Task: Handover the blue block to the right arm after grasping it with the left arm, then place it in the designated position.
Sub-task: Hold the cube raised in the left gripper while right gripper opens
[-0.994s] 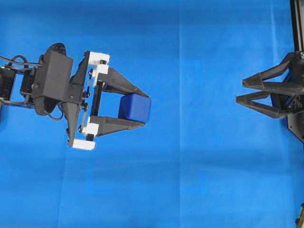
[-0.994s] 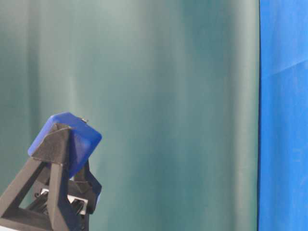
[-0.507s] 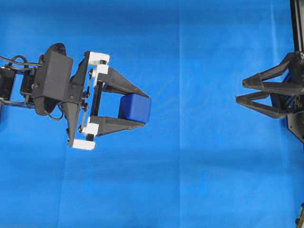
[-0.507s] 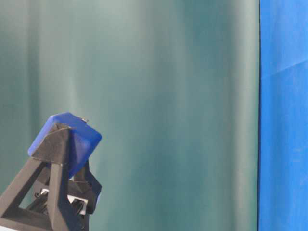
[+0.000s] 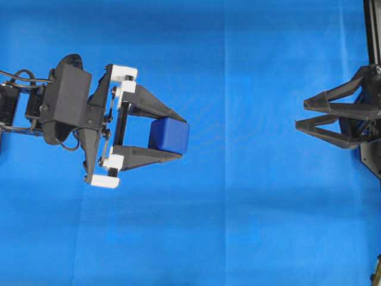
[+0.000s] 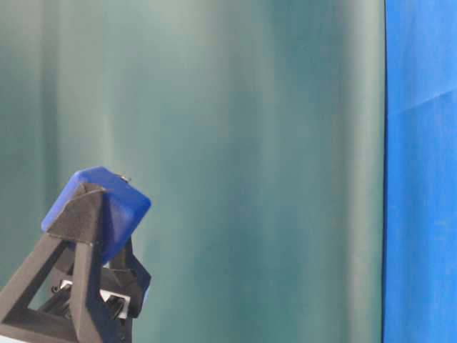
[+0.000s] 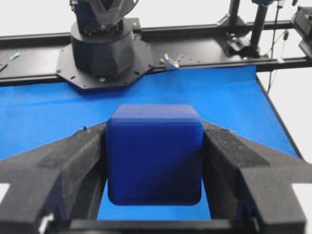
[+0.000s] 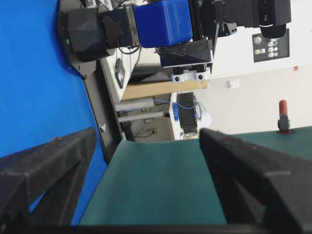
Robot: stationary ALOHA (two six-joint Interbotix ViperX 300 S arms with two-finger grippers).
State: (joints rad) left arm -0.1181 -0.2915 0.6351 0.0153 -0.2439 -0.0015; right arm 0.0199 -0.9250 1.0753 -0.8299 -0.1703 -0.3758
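The left gripper (image 5: pixel 177 136) has the block (image 5: pixel 169 135) clamped between its fingertips above the cloth (image 5: pixel 238 226), so the grasp is done, while the right gripper (image 5: pixel 301 114) waits wide open and well apart, leaving handover and placement.

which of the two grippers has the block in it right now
The left gripper, the one on white brackets, clamps the blue block between its fingers. The right gripper is open and empty, apart from it.
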